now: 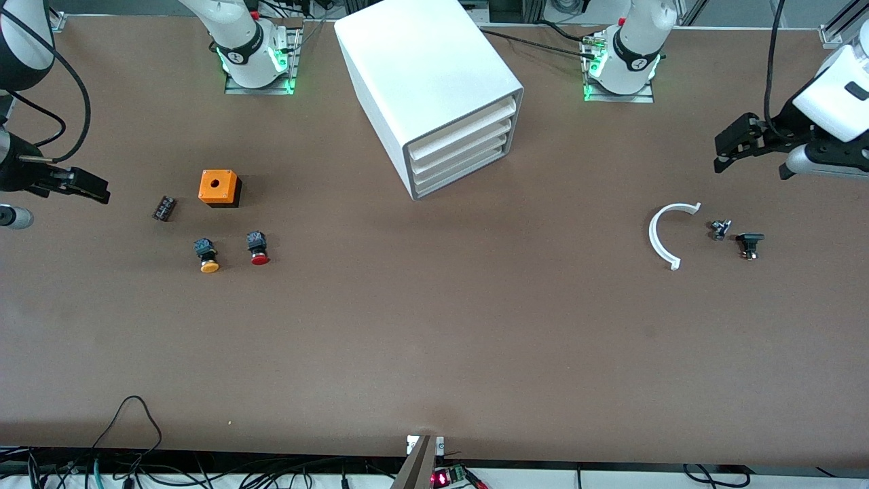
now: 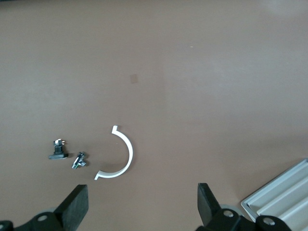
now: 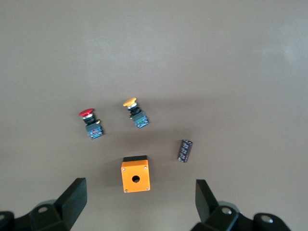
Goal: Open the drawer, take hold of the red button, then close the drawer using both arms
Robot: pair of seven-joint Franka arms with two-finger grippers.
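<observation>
1. Currently the drawer, lowest front of the white cabinet, sits flush shut.
2. Red button lies on the bench toward the right arm's end, yellow button beside it at its 9 o'clock.
3. Right claw hangs spread and empty over the orange box, apparently waiting.
4. Left claw hovers, fingers apart, over the white arc; it likely opens the drawer first.

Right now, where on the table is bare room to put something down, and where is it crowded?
The widest bare patch lies between the red button and the white half ring, in front of the cabinet. It is crowded around the orange box, the yellow button and the small black part, and near two small clips.
</observation>
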